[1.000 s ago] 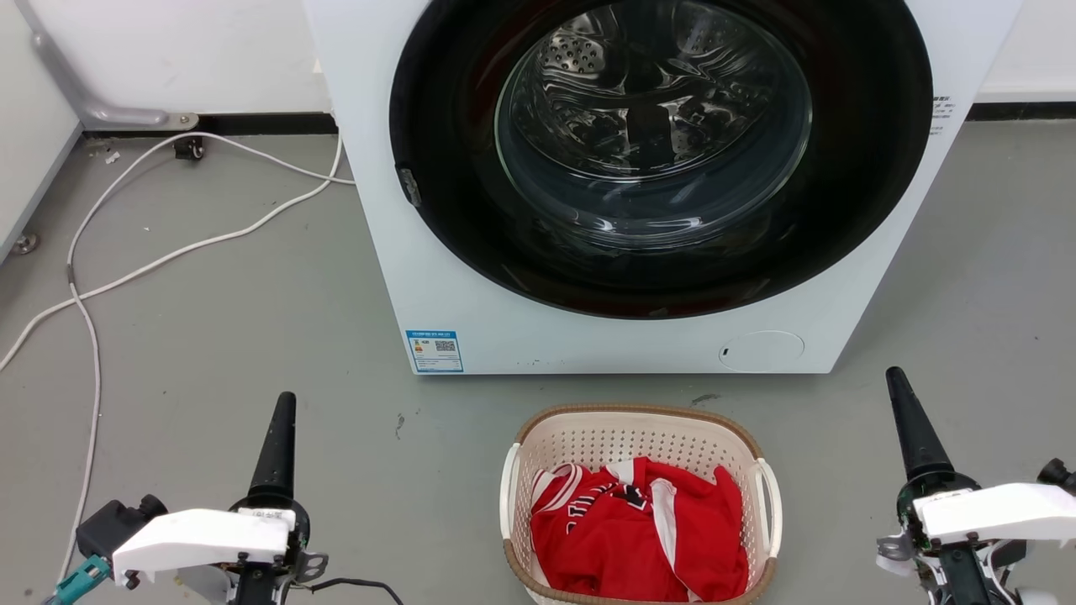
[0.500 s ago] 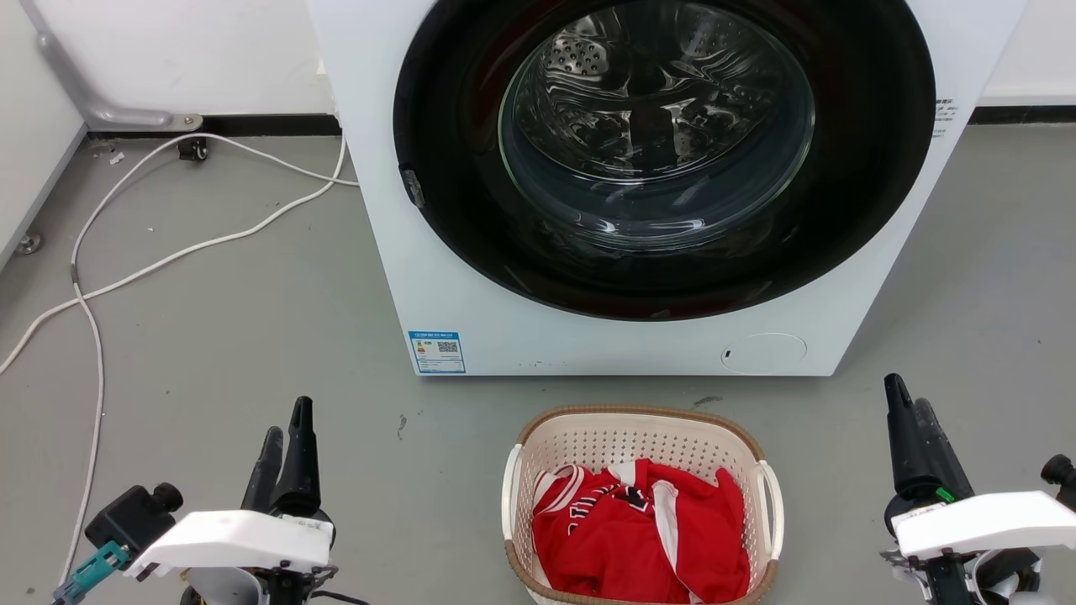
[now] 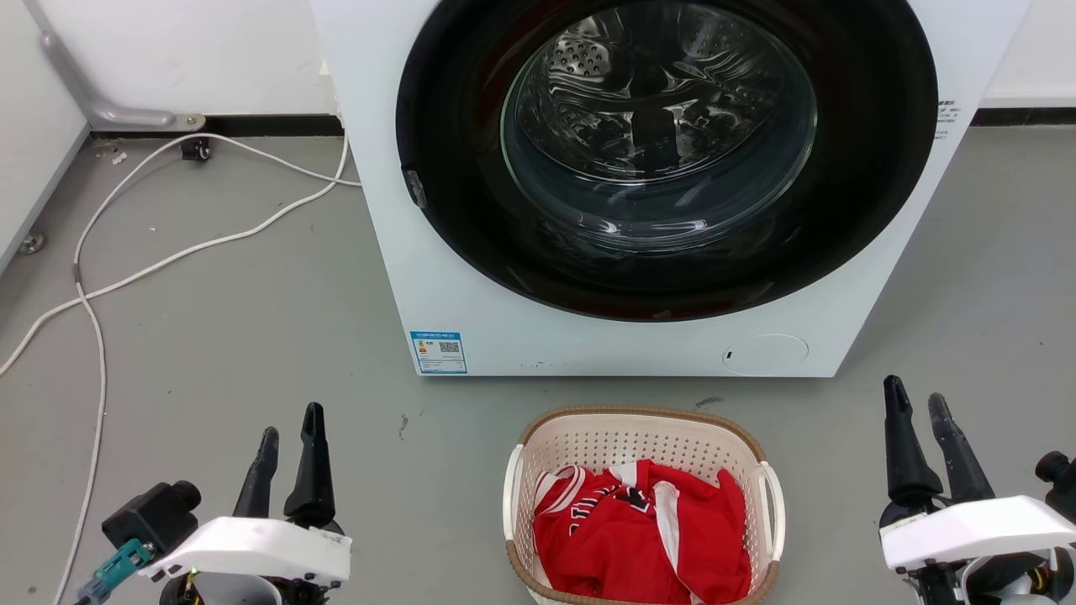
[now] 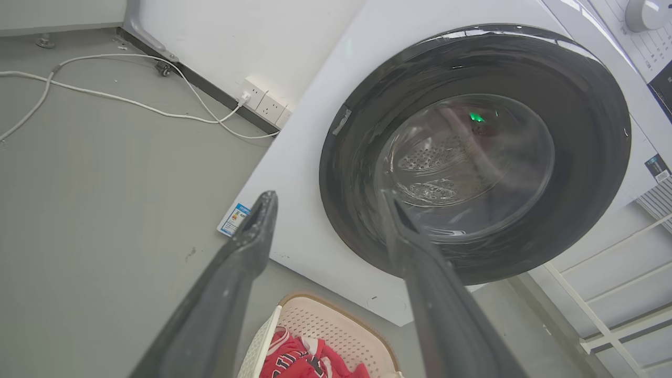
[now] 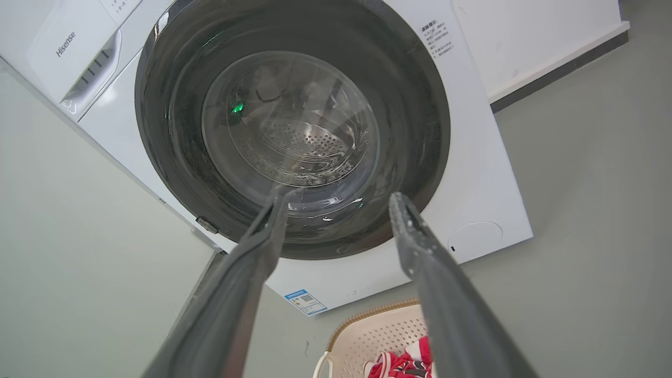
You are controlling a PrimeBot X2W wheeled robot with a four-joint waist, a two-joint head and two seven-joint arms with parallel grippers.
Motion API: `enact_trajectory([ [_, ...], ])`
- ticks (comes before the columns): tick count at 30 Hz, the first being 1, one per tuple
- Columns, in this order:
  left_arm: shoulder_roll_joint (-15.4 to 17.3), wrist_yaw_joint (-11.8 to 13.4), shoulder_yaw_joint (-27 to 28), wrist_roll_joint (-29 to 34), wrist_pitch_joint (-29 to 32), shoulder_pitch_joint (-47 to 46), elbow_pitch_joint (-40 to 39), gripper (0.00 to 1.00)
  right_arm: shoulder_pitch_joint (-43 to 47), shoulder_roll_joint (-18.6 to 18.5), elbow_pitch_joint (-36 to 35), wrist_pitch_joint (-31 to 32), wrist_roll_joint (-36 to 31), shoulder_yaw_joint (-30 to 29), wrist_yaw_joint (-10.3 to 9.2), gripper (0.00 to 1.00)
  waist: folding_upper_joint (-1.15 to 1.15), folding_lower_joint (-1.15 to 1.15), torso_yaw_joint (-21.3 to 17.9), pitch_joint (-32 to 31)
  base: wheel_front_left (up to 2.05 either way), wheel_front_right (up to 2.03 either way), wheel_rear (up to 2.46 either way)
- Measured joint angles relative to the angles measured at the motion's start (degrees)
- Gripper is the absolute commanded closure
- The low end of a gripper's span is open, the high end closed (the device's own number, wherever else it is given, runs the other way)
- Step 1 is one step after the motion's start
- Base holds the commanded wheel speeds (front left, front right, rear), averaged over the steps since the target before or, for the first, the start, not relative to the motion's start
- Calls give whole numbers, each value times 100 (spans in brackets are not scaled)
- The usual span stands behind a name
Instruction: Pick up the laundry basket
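The laundry basket (image 3: 637, 430), cream perforated plastic with a brown rim and white side handles, sits on the grey floor just in front of the washing machine, with a red and white garment (image 3: 643, 533) inside. It also peeks in at the bottom of the left wrist view (image 4: 336, 328) and the right wrist view (image 5: 367, 331). My left gripper (image 3: 290, 420) is open, well to the basket's left. Open too is my right gripper (image 3: 916, 399), standing off to the basket's right. Neither touches the basket.
A white front-loading washing machine (image 3: 437, 286) with a big dark round door (image 3: 664, 151) stands right behind the basket. White cables (image 3: 168, 256) trail over the floor at the left. A white wall and dark skirting run along the back.
Both grippers have turned, their fingers still open. Both arms have sunk slightly lower in the head view. The basket has not moved.
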Motion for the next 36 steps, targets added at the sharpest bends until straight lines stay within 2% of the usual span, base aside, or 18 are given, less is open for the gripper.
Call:
enact_trajectory([
  [15,82,145,-123,1001,-243,103,-65,0,118,0,-97,-243,-1077,79,0,0,0,0,-3,-9,0,0,0],
  [36,91,176,-178,2196,-539,280,-181,0,247,0,-179,-532,-2254,13,0,0,0,0,30,-10,0,0,0],
])
